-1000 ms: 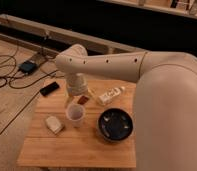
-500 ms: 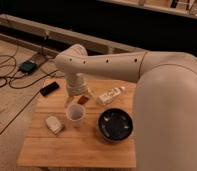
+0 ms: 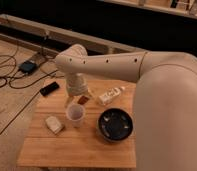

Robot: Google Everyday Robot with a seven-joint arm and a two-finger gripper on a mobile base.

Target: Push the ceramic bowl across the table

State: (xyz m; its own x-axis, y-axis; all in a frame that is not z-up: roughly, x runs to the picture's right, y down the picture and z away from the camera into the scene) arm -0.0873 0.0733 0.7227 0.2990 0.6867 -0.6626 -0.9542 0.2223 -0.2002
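Note:
The ceramic bowl (image 3: 114, 125) is wide, glossy black and speckled, and sits on the right part of the light wooden table (image 3: 77, 150). My white arm reaches in from the right and bends down over the table's far side. My gripper (image 3: 77, 98) hangs under the wrist, just behind a small white cup (image 3: 75, 114) and to the left of the bowl, apart from it. The wrist hides little of the gripper.
A pale wrapped item (image 3: 54, 124) lies left of the cup. A white bottle-like item (image 3: 110, 95) and a small brown item (image 3: 83, 100) lie at the far edge. A black phone lies on the table's far left corner. On the floor to the left are cables and a small device (image 3: 28, 66).

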